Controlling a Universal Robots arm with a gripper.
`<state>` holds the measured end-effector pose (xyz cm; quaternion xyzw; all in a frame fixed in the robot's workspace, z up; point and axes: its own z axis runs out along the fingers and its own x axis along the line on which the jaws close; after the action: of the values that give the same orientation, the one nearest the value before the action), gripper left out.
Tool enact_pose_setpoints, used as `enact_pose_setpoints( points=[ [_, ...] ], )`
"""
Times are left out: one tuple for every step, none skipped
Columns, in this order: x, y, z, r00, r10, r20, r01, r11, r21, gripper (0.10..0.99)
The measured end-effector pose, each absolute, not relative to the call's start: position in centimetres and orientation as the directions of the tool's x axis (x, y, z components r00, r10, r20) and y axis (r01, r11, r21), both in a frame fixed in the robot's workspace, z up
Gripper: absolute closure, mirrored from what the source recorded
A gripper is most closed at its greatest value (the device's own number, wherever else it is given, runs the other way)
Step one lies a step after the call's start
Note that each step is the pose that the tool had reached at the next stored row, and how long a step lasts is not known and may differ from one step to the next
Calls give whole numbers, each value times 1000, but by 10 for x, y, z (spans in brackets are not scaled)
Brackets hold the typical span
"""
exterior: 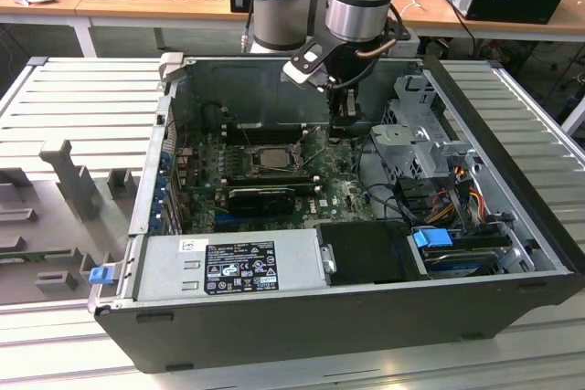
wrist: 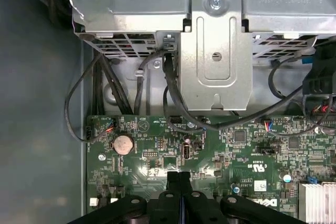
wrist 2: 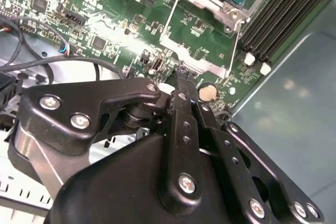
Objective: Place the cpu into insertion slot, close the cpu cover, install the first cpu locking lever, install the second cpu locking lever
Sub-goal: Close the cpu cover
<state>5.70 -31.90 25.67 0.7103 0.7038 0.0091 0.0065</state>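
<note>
Farthest to the exterior view's left of your fingers, grey moulded fixtures (exterior: 69, 180) stand on the ribbed metal bench (exterior: 82, 102), outside the open black computer case (exterior: 366, 317). Inside the case, and also to the left of the fingers in that view, the cpu (exterior: 274, 156) shows its dull, flat, square metal top. It sits in the insertion slot (exterior: 297, 162) on the green board (exterior: 343, 194), apart from the fingers and not held.

The cpu cover (wrist 2: 229, 11) is a thin silver plate beside the chip. It stands open, raised off the chip and tilted toward the fingers, leaving the chip's edges bare. A thin wire lever (wrist 2: 169, 14) slants along the side of the cover that faces the fingers. Long black memory slots (wrist 2: 283, 14) run in parallel ridges beside the socket.

Your gripper (exterior: 344, 127) hangs under the arm's smooth grey wrist. Its matte black, screw-studded fingers (wrist: 172, 181) are pressed together with nothing between them, and the tips are close over the board. A round, shiny coin cell (wrist 2: 208, 92) lies just beside the fingertips.

To the exterior view's right of the fingers rises a perforated, folded-steel drive cage (exterior: 416, 139). Black cables (wrist: 84, 103) loop beneath it. Well beyond the fingers on that side is a bright blue plastic tab (exterior: 431, 237).
</note>
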Motion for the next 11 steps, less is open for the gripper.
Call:
enact_pose_setpoints(
  points=[
    [57, -319, 254, 9, 1000, 4, 1000, -9, 22, 980],
    [57, -319, 252, 8, 1000, 4, 1000, -8, 22, 980],
    [57, -319, 251, 7, 1000, 4, 1000, -7, 22, 980],
    [56, -319, 250, 7, 1000, 4, 1000, -7, 22, 980],
    [56, -319, 250, 7, 1000, 4, 1000, -7, 22, 980],
    [55, -319, 250, 6, 1000, 4, 1000, -7, 22, 980],
    [55, -319, 250, 6, 1000, 4, 1000, -7, 22, 980],
    [55, -319, 250, 6, 1000, 4, 1000, -7, 22, 980],
    [54, -319, 250, 6, 1000, 4, 1000, -7, 22, 980],
    [54, -319, 250, 6, 1000, 4, 1000, -6, 22, 980],
    [53, -319, 250, 6, 1000, 4, 1000, -6, 22, 980]
  ],
)
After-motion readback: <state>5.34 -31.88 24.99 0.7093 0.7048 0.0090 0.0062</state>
